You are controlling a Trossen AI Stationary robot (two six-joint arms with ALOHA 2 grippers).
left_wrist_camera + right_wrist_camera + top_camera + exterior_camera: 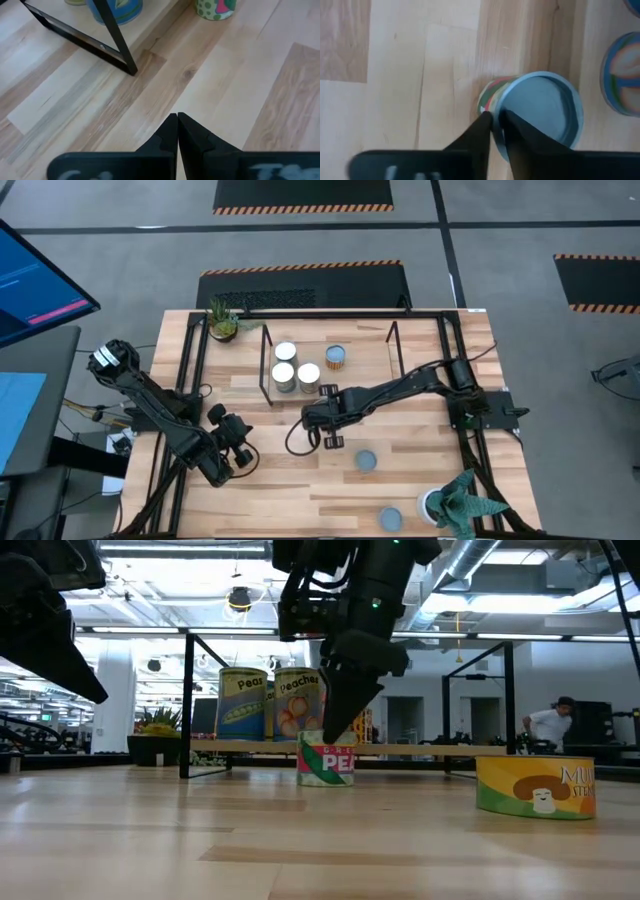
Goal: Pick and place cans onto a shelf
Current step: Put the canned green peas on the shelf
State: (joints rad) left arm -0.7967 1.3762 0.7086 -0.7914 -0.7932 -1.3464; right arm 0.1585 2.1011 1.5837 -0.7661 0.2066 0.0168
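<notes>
Just in front of shelf [330, 360], right gripper [496, 122] pinches rim of green peas can [326, 762] standing on table [300, 840]. Peach can [297, 703] and others on shelf board behind. Left gripper [177, 131] clenched empty, well apart.

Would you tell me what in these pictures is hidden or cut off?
- High view: the pea can sits beneath the right gripper, which largely covers it.
- Left wrist view: three cans are cut off by the picture's edge.
- Right wrist view: another can is cut off at the edge.
- Low view: the mushroom can has a label that curves out of sight.
</notes>
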